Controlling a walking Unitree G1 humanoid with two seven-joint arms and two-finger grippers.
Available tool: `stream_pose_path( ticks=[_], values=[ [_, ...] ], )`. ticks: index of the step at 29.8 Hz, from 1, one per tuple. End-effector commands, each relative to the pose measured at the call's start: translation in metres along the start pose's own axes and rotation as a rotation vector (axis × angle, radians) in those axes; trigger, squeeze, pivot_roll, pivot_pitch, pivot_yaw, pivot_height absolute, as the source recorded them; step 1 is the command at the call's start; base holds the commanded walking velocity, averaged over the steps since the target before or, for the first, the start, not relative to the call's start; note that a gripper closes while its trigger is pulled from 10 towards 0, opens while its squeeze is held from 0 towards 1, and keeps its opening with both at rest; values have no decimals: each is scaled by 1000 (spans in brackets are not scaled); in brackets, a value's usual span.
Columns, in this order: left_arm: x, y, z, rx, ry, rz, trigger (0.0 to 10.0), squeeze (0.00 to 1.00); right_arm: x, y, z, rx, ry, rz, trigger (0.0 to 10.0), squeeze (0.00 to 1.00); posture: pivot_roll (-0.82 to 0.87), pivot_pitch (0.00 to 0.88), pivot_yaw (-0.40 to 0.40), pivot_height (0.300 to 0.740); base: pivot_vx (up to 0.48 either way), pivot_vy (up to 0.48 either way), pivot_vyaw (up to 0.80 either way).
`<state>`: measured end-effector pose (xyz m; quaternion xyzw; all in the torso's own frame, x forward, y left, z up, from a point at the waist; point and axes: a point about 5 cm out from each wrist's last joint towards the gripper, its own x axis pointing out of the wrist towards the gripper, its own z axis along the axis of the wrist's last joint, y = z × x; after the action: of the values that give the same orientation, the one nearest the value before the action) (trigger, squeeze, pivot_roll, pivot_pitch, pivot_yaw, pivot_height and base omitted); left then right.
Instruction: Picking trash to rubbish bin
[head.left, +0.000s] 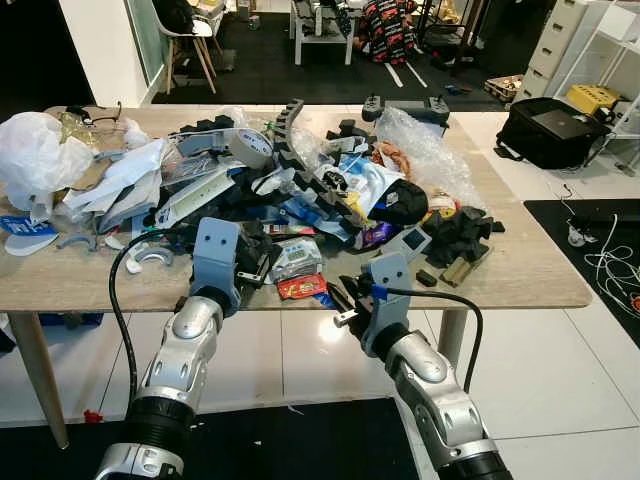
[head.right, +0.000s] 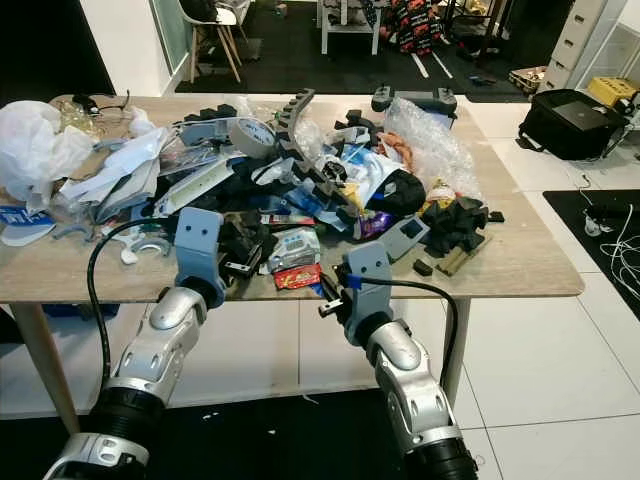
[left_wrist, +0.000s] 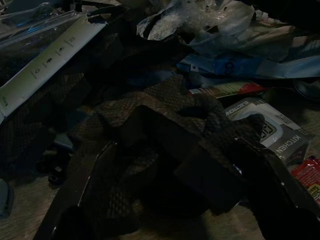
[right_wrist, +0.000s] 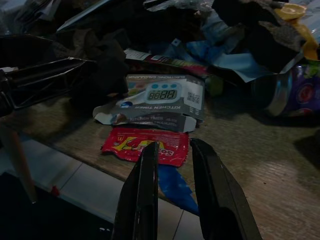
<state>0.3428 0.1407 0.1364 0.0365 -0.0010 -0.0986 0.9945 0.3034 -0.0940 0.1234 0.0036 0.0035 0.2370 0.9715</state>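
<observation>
A heap of trash covers the wooden table (head.left: 520, 270): wrappers, plastic bags and black foam pieces. At the near edge lie a red snack wrapper (right_wrist: 145, 145), a blue wrapper (right_wrist: 172, 187) and a kitchen timer box (head.left: 296, 258). My right gripper (right_wrist: 175, 144) hovers just off the table edge, pointing at the red and blue wrappers. Its fingers are a narrow gap apart and hold nothing. My left gripper (head.left: 255, 262) is over the table, its fingers spread wide on either side of a black mesh foam piece (left_wrist: 165, 120).
A white plastic bag (head.left: 35, 150) sits at the table's left end, with a tape roll (head.left: 250, 148) further in. On the tiled floor to the right are a black bag (head.left: 555, 130) and loose cables (head.left: 610, 260). A chair (head.left: 190, 40) stands beyond the table.
</observation>
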Motion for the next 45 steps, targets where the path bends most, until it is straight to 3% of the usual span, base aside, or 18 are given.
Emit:
stream_pose_path(
  ticks=[1, 22, 29, 33, 37, 38, 40, 45],
  values=[
    [-1, 0, -7, -15, 33, -3, 0, 0, -2, 2, -1, 8, 8, 7, 10000, 0, -53, 100, 17, 740, 0, 0, 0],
    [-2, 1, -4, -49, 1, -30, 0, 0, -2, 1, -1, 1, 13, 9, 10000, 0, -50, 90, 13, 740, 0, 0, 0],
    [-6, 8, -2, -89, -18, -11, 0, 0, -1, 1, 1, 1, 7, 12, 10000, 0, -48, 86, 13, 740, 0, 0, 0],
    [-9, 16, 13, -193, -122, 9, 0, 0, -1, 0, 8, -25, -45, -9, 10000, 0, -46, 78, 12, 740, 0, 0, 0],
    [-12, 19, 24, -223, -190, 0, 0, 0, 0, -3, 11, -52, -64, -33, 10000, 0, -44, 73, 11, 740, 0, 0, 0],
    [-15, 23, 30, -214, -227, 14, 10000, 0, -1, -5, 14, -85, -87, -56, 10000, 0, -44, 69, 12, 740, 0, 0, 0],
    [-18, 32, 34, -234, -266, 76, 10000, 0, -1, -7, 17, -104, -111, -74, 10000, 0, -42, 66, 10, 740, 0, 0, 0],
    [-23, 34, 37, -213, -285, 81, 10000, 0, 1, -14, 20, -182, -132, -153, 10000, 0, -38, 60, 4, 740, 0, 0, 0]
  ],
)
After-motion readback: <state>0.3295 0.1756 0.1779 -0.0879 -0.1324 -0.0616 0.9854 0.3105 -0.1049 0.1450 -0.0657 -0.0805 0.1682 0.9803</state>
